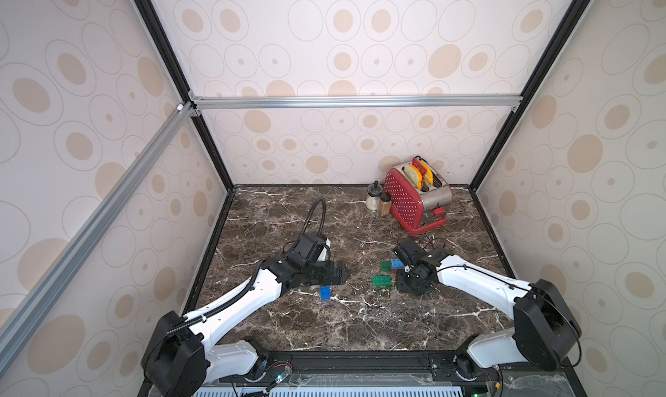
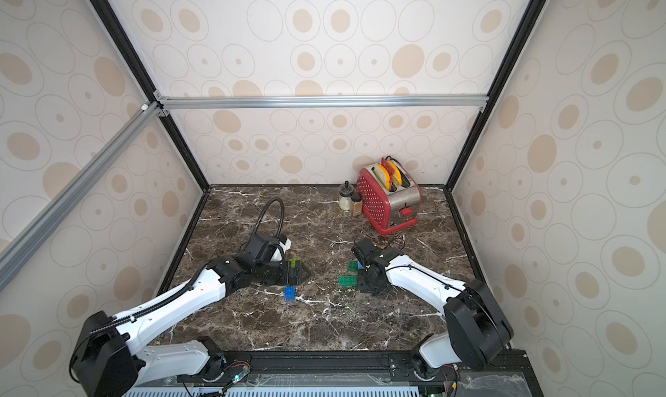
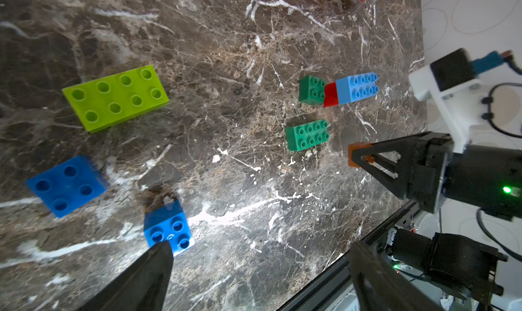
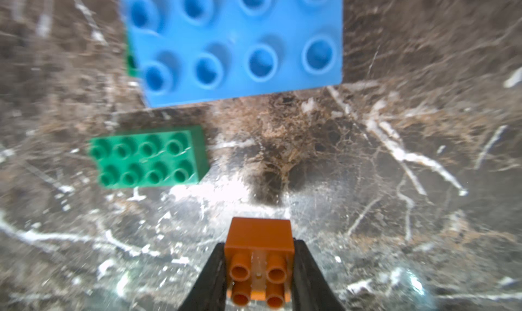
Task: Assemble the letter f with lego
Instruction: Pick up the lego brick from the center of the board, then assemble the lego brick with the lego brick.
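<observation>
My right gripper [image 4: 260, 270] is shut on a small orange lego brick [image 4: 260, 239], held just above the marble table [image 1: 360, 326], studs facing the wrist camera. Beside it lie a green oblong brick [image 1: 381, 281], a dark green square brick [image 1: 386, 265] and a light blue oblong brick [image 1: 396, 264] that sits on a red brick [image 3: 331, 95]. My left gripper [image 3: 260, 267] hangs open and empty over the table. A blue square brick [image 3: 169, 227] lies at one fingertip. Another blue square brick [image 3: 66, 186] and a lime green oblong brick [image 3: 115, 97] lie farther off.
A red toaster [image 1: 414, 197] stands at the back right. Two small jars [image 1: 373, 197] stand to its left. Patterned walls close in the table on three sides.
</observation>
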`<state>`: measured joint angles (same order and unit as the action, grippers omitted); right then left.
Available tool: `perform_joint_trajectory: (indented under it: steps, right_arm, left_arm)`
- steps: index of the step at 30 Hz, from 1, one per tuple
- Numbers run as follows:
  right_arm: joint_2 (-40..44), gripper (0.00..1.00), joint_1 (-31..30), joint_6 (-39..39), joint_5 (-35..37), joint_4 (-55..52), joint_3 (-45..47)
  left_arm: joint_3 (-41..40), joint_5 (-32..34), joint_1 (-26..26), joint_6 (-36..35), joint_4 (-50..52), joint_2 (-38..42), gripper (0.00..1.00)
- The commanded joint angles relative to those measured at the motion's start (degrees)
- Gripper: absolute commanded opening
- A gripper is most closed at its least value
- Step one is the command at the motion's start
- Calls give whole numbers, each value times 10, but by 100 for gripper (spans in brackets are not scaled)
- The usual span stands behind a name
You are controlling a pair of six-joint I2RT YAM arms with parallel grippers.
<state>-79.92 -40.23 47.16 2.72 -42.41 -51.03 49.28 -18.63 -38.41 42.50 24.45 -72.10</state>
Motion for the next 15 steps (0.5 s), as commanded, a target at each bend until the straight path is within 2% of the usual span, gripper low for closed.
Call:
perform_joint_trajectory:
  steps: [1, 6, 9, 11, 15]
  right_arm:
    - [37, 34, -4, -37, 16, -61, -36]
    - [47, 36, 8, -89, 32, -96, -91]
    - [29, 36, 43, -127, 4, -93, -115]
    - [8, 36, 64, -150, -11, -87, -132]
    - [-31, 36, 73, -177, -16, -85, -163]
  left_arm:
    - [35, -16, -21, 21, -69, -42, 97]
    - [52, -52, -41, 58, -168, -112, 90]
    - [60, -77, -42, 87, -238, -153, 81]
    - [67, -81, -41, 104, -276, -180, 71]
    - [78, -106, -41, 140, -349, -231, 59]
